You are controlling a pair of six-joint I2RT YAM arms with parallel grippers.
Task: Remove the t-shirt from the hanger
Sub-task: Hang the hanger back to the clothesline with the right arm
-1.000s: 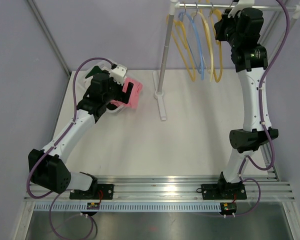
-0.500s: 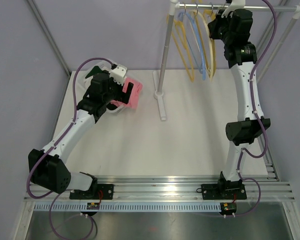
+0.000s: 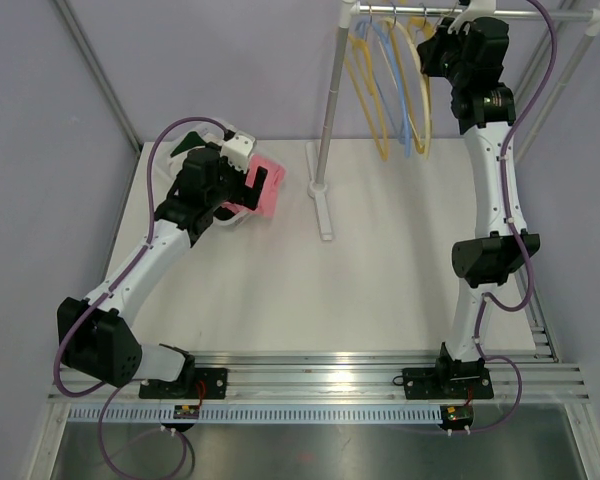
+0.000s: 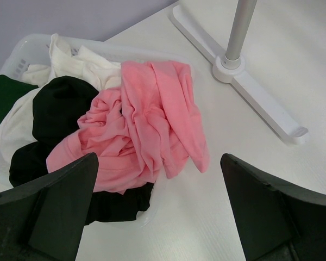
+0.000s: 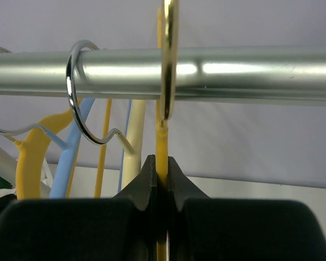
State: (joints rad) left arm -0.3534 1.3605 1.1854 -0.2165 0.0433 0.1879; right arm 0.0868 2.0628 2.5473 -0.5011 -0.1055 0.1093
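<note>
Left gripper (image 4: 160, 213): jaws spread wide, nothing between them; it hangs over the near edge of the clothes pile
Crumpled pink cotton t-shirt (image 4: 146, 130): lies on top of the pile, draped from the white plastic laundry basket (image 4: 22, 54) onto the white table (image 4: 293, 54); the basket's near rim is probably under it, but it is hidden
Pile: a black garment (image 4: 60, 109), a white garment (image 4: 81, 60) and a dark green garment (image 4: 2, 95) lie beside and under the t-shirt
Right gripper (image 5: 162, 168): jaws closed on the neck of the yellow plastic hanger (image 5: 162, 142)
Yellow hanger: its gold hook sits over the silver metal rail (image 5: 261, 76), well apart from the t-shirt
Neighbours on the rail: a light blue plastic hanger (image 5: 70, 157) and a steel wire hook (image 5: 76, 98), left of the held hanger
Rack: grey pole (image 4: 240, 27) standing on a white bar-shaped foot (image 4: 261, 103), just beside the basket
</note>
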